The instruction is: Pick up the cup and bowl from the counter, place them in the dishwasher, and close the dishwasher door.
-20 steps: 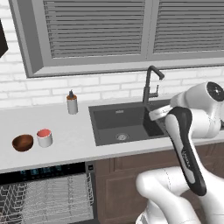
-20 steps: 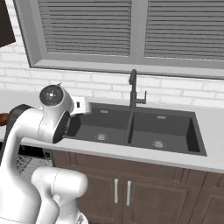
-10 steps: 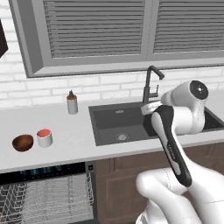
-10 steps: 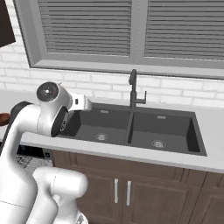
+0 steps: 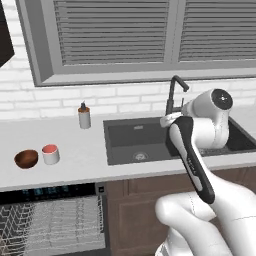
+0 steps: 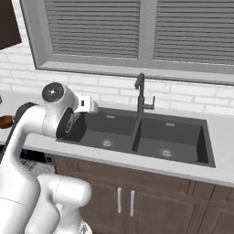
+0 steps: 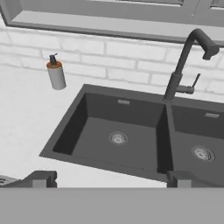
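Two dishes on pale bench, left of sink: brown bowl beside white cup. Left base view shows dishwasher below, door dropped, wire rack exposed. Hand view shows gripper spread wide, empty, over sink, soap dispenser and faucet beyond. Right base view shows bowl sliver at left edge.

2 base views from behind, flanking the arm; hand view closer above shared sink.

Dishwasher cropped (bottom edge)
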